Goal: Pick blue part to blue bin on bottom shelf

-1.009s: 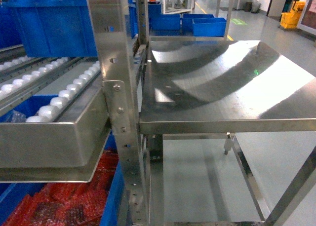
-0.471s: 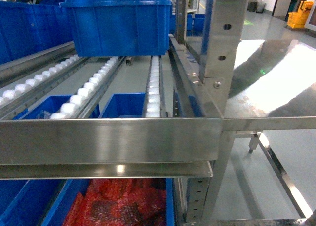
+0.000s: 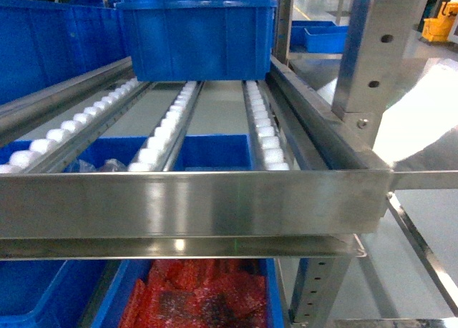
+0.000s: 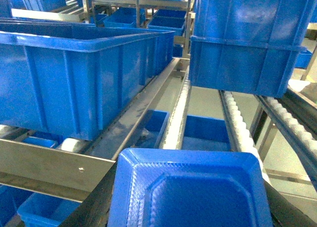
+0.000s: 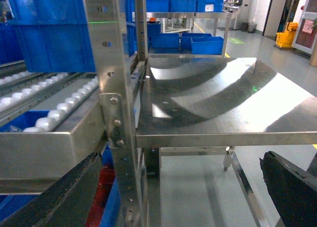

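Blue part (image 4: 190,197) sits clamped in the left gripper (image 4: 188,222), before the roller rack (image 3: 193,199). Right gripper (image 5: 163,197) spread wide, holding nothing, beside the rack's upright (image 5: 116,103).

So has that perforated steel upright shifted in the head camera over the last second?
Yes. The perforated upright slid from left of centre to the right; the whole rack shifted with it, so the camera turned.

the left arm's black two-finger gripper (image 4: 190,207) is clamped at the bottom of its wrist view, dark fingers (image 4: 96,207) flanking its load. the right arm's black gripper (image 5: 163,197) hangs spread wide, nothing between its fingers (image 5: 290,187).
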`<state>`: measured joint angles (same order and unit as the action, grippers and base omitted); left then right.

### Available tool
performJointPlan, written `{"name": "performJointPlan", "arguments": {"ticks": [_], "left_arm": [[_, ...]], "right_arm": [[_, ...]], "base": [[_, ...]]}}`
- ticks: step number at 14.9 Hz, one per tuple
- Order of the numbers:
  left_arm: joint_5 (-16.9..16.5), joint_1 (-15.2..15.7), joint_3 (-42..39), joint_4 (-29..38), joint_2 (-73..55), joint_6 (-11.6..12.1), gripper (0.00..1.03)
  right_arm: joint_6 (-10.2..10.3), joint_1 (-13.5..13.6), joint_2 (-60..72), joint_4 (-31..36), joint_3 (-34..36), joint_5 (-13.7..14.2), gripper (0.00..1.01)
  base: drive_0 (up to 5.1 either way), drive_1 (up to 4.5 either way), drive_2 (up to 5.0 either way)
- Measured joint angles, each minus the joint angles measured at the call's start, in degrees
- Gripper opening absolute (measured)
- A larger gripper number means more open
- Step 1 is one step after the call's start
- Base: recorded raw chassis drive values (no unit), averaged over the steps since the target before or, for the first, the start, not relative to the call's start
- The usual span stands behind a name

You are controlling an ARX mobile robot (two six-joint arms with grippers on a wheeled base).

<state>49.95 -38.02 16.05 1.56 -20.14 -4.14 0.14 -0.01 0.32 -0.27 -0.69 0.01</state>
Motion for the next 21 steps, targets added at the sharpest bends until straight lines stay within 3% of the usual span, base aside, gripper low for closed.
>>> {"name": "performJointPlan", "arguments": {"ticks": [10, 21], "left_arm": [[-0.02, -0.02, 0.0, -0.04, 0.04, 0.0, 0.43], [0.02, 0.09, 0.0, -0.04, 0.26, 0.0, 0.43]], "right_arm": [[0.0, 0.0, 0.0, -0.11, 0.0, 0.0, 0.98], [0.0, 0.0, 0.0, 0.02, 0.0, -0.17, 0.98]], "base": [[-5.0, 2.55, 2.2], [0.0, 0.0, 0.0]]}}
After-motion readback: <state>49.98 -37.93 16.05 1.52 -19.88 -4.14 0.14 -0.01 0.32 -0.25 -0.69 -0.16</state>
